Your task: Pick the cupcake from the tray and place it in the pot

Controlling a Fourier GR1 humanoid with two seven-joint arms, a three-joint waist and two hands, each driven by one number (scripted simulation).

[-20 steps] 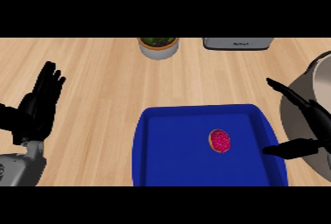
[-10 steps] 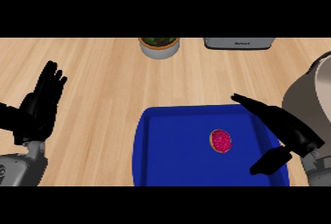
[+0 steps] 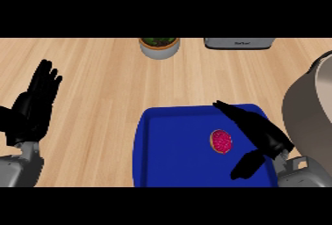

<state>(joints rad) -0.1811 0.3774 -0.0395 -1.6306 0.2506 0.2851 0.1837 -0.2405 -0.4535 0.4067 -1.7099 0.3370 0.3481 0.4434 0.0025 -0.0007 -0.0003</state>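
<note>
right hand [image 3: 259, 132], fingers spread, over the tray's [image 3: 175, 154] right edge beside the cupcake [image 3: 221, 141]. left hand [image 3: 32, 110] spread open at the counter's left edge; pot [image 3: 311, 114] at right edge.

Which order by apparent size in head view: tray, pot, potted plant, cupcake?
1. tray: largest showing.
2. pot: cut off by the right edge, so its rank against the tray is unsure.
3. potted plant: farther from the camera.
4. cupcake: smallest.

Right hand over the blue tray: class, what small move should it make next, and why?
Probably shift the open black right hand slightly left and down around the pink round cupcake: it lies on the blue rectangular tray, beside the hand, ungrasped.
</note>
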